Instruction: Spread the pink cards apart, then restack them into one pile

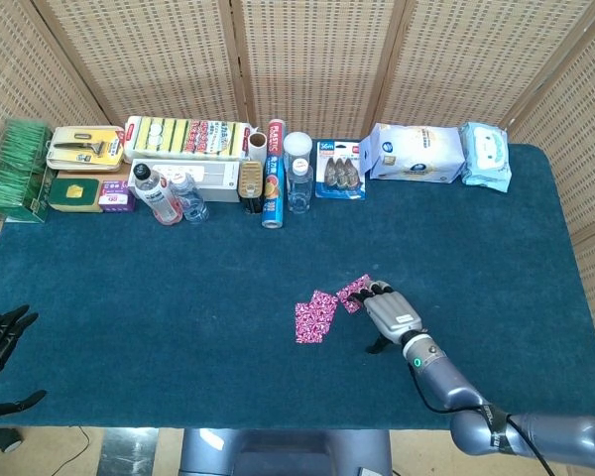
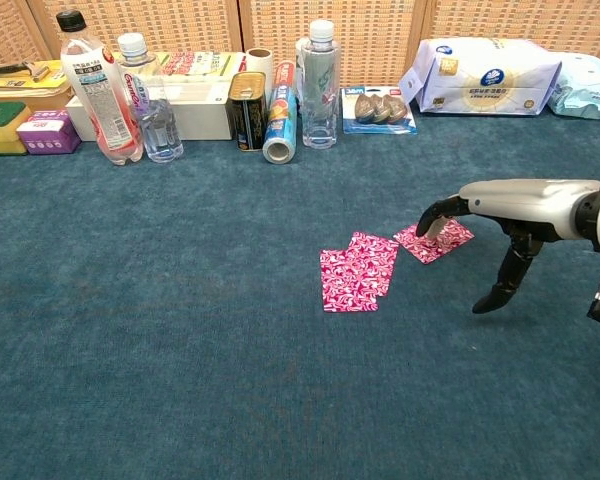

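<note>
The right hand (image 2: pixel 500 215) reaches over the blue table (image 2: pixel 180 330), its fingertips (image 2: pixel 428 217) curled down and pressing on one pink card (image 2: pixel 435 239), thumb hanging clear. Two more overlapping pink cards (image 2: pixel 357 271) lie just left of that card. The left hand (image 1: pixel 0 342) rests with fingers spread, far left of it, holding nothing.

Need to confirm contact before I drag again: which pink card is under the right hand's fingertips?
The separate card lying right of the other two; the right hand touches it, while the overlapping pair lies untouched.
</note>
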Robot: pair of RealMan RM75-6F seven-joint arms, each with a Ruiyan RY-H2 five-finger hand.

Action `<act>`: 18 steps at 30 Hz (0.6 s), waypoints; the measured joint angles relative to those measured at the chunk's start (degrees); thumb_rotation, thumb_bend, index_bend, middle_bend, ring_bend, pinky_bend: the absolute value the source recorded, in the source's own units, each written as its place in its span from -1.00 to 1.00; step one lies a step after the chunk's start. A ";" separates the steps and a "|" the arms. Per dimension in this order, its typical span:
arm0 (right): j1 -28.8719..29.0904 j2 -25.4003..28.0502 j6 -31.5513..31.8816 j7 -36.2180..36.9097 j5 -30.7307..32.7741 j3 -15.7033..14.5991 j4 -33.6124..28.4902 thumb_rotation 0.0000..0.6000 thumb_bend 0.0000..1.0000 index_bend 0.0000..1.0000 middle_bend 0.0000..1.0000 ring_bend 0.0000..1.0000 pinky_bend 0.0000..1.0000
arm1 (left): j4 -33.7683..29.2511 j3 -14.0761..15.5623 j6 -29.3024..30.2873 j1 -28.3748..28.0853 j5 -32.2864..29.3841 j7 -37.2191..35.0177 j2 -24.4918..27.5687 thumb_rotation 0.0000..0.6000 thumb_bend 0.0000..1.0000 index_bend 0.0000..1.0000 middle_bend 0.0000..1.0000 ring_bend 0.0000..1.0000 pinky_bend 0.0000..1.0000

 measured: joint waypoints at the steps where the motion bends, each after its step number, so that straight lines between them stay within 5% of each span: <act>1: 0.03 -0.12 -0.02 -0.08 0.21 -0.01 0.13 1.00 -1.00 -0.64 -0.62 -1.00 -1.00 | 0.05 0.00 0.05 0.02 0.02 -0.07 0.00 1.00 -0.90 -1.00 -1.00 -1.00 -0.96; 18: 0.00 -0.25 -0.96 0.44 4.73 0.63 4.71 1.00 -1.00 -0.63 -0.62 -1.00 -1.00 | 0.14 -0.01 -0.03 -0.05 0.02 -0.36 0.08 1.00 -0.90 -1.00 -1.00 -1.00 -0.96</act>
